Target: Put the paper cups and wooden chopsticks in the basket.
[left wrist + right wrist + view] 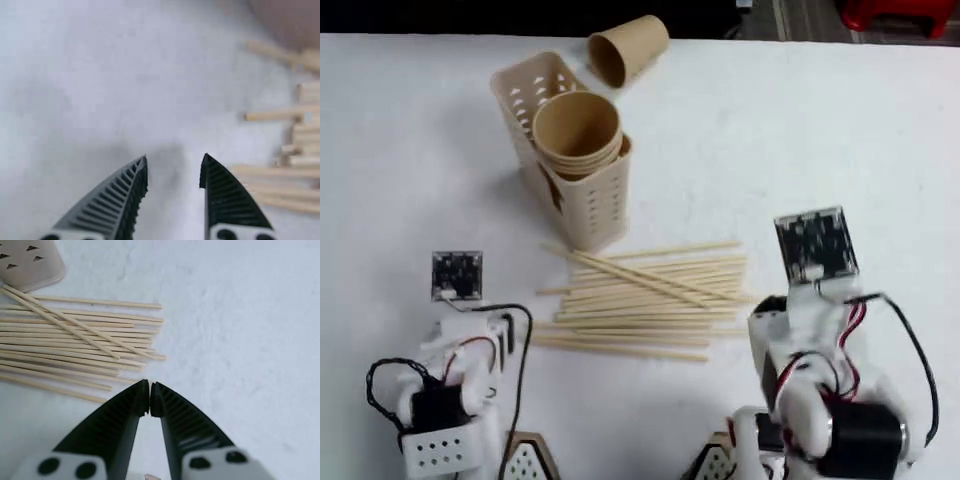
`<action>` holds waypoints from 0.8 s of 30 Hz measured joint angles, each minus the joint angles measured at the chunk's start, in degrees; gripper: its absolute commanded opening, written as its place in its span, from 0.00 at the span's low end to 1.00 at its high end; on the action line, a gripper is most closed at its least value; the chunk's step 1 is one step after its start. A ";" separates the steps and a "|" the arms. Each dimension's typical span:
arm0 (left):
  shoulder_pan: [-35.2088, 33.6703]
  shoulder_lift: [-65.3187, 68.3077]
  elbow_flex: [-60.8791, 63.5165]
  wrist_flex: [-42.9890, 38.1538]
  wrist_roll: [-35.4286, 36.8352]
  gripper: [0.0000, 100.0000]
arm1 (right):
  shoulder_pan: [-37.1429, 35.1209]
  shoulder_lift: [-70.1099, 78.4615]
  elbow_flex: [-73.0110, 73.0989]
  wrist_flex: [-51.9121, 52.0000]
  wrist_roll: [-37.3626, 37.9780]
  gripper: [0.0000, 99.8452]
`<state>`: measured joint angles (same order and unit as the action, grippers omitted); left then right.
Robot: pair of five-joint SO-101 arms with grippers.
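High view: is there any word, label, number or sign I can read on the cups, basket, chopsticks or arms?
No readable text anywhere.
The stacked cups, tipped cup, basket and chopsticks are plain, with no print.
The small square tag and large square tag on the arms show a dark speckled pattern, too blurred to read as letters or numbers.

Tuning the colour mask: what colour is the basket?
The basket is pale beige with slotted holes; it shows best in the high view.
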<state>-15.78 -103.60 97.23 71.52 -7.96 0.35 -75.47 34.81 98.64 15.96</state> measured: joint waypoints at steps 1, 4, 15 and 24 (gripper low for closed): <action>0.00 0.00 0.00 0.44 0.00 0.18 | 0.00 -1.85 1.14 0.00 0.00 0.02; 0.09 -0.09 0.00 1.23 0.00 0.18 | 0.00 -6.33 3.60 0.00 0.00 0.02; 0.09 -0.09 0.00 1.67 0.00 0.18 | 0.09 -8.97 4.04 0.00 0.00 0.02; 0.09 -0.09 0.00 1.67 0.00 0.18 | 0.00 -12.92 4.04 0.00 0.00 0.02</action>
<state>-15.69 -103.69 97.23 73.19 -7.96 0.35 -88.40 38.86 98.64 15.96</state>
